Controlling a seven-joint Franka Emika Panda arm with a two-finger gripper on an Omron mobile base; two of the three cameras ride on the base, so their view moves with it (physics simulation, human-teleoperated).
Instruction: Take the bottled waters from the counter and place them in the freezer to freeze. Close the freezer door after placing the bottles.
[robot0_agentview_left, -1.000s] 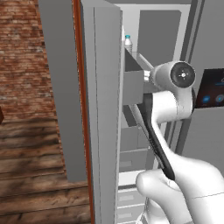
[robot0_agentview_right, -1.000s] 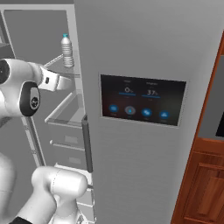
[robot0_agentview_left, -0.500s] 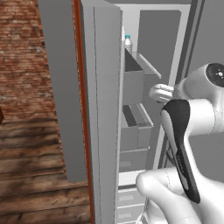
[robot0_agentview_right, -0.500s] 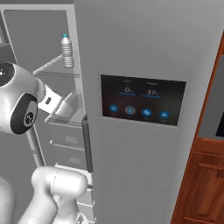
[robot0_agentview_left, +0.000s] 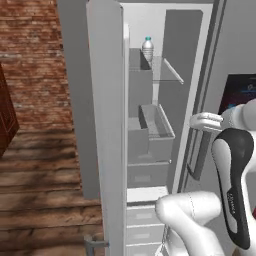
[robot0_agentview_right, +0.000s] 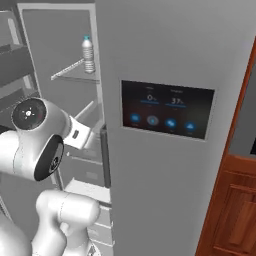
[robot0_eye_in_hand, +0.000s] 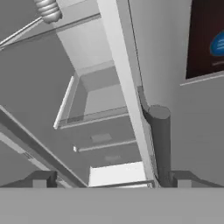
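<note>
One bottled water (robot0_agentview_left: 147, 49) stands upright on an upper white shelf (robot0_agentview_right: 75, 70) inside the freezer (robot0_agentview_left: 150, 125), near the back wall, and its ribbed base shows at the top left of the hand view. The gripper (robot0_eye_in_hand: 111, 180) hangs in front of the open compartment with its jaws spread wide and nothing between them, its dark tips framing the edge between the two compartments. The freezer door (robot0_agentview_left: 107, 130) stands swung out toward the base, its inner face to the shelves. By judgement the door is stiff and fairly heavy, turns on a fixed hinge, and offers a smooth, slippery panel; it would answer best to a flat push on the outer face near the free edge, or a hold on its vertical handle (robot0_agentview_left: 95, 245).
</note>
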